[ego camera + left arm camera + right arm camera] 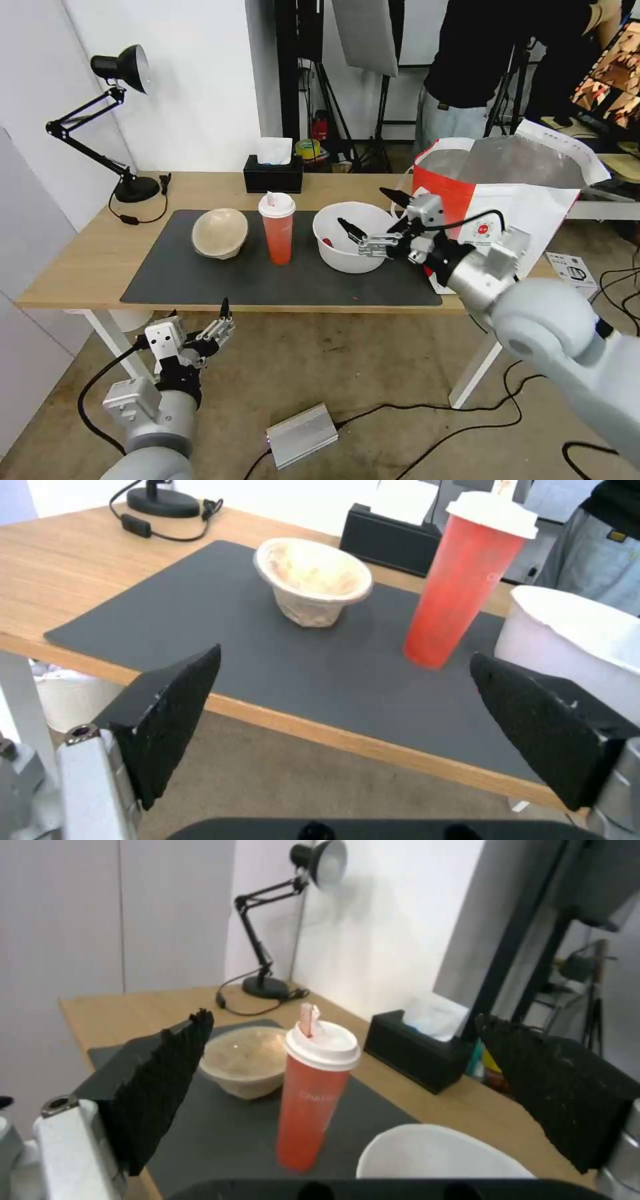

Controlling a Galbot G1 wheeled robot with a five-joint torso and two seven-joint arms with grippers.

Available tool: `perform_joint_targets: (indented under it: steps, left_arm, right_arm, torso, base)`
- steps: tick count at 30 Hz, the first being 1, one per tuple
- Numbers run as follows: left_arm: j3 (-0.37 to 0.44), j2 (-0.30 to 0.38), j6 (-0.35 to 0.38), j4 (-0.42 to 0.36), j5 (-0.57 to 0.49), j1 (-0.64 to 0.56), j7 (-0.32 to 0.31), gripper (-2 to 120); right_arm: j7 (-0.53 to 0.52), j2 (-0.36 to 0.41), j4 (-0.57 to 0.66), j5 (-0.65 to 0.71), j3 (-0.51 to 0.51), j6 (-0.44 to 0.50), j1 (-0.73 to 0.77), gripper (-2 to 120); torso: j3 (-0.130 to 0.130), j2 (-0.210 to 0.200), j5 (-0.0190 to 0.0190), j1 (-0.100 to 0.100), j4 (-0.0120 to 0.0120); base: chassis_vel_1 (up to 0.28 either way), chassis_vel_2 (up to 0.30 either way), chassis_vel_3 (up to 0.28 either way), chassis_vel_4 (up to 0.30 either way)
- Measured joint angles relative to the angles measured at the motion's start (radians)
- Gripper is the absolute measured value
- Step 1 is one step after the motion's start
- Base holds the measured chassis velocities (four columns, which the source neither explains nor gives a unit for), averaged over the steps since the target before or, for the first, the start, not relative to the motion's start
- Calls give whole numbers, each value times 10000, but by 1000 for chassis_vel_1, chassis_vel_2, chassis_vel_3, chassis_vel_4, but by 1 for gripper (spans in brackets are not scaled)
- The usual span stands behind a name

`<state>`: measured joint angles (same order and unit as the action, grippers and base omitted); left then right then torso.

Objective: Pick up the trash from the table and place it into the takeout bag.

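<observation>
White plastic bowl (351, 235) sits on the dark grey mat (200, 280), at about 3 o'clock from the red drink cup (277, 229); the beige bowl (220, 233), upright, lies at 9 o'clock from the cup. Takeout bag (507, 193) stands open at the counter's (87, 253) right end, foil lining exposed. Right gripper (373, 220) hovers over the white bowl's rim, jaws wide apart, holding nothing. Left gripper (217, 320) is held in front of the counter's near edge, above table-top height, jaws spread, empty. Judgement: the bowl looks light and thin-walled, likely to flex; pinching the rim wall seems the best hold. The cup is tall and may tip. Mat looks matt and grippy. Cables and a metal box (301, 435) lie on the floor.
</observation>
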<state>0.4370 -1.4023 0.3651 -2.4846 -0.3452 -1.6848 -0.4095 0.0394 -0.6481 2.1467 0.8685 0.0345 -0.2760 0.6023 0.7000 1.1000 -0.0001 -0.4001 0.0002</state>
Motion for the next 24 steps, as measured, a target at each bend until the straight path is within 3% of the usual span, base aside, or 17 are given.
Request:
perform_joint_targets:
  steps: [6, 15, 24]
  left_arm:
    - [5, 27, -17, 70, -10, 80, 22, 100]
    - [-61, 89, -57, 207, -13, 184, 38, 100]
    - [-270, 16, -68, 351, -3, 334, 95, 100]
  right_arm:
    - [719, -137, -1040, 296, 1181, -334, -1528, 100]
    - [1680, -214, -1655, 644, 1520, -1013, -2048, 100]
    - [2582, -506, -2579, 127, 1822, -1538, -2438, 100]
  torso:
    - [0, 0, 1, -1, -1]
    - [0, 0, 1, 0, -3]
    - [0, 0, 2, 0, -2]
  base:
    - [0, 0, 0, 0]
    - [0, 0, 0, 0]
    - [0, 0, 0, 0]
